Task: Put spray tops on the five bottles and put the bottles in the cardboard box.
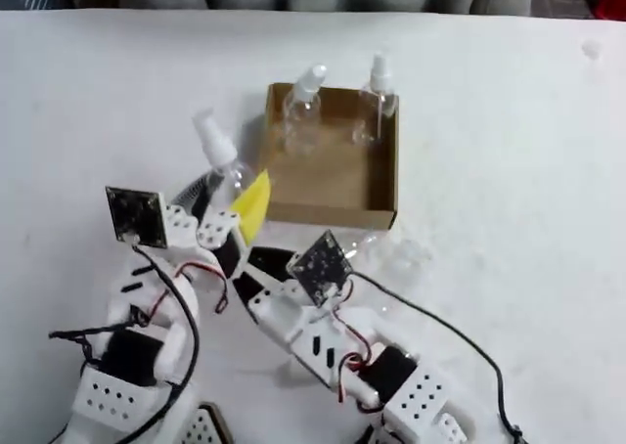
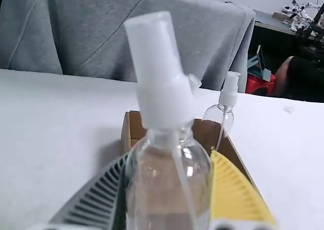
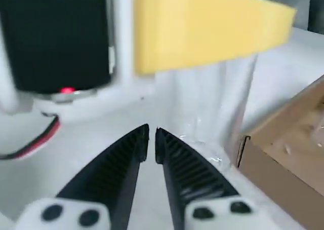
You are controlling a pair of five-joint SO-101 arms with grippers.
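Bottle [image 2: 167, 184] clear glossy plastic; spray top [image 2: 159, 73] matt; box [image 1: 333, 212] matt cardbd.

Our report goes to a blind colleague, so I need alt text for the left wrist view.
A clear bottle with a white spray top, close up, is held by the left tool between grey and yellow fingers. Behind it on the white table sits a box with a second bottle, capped, inside.
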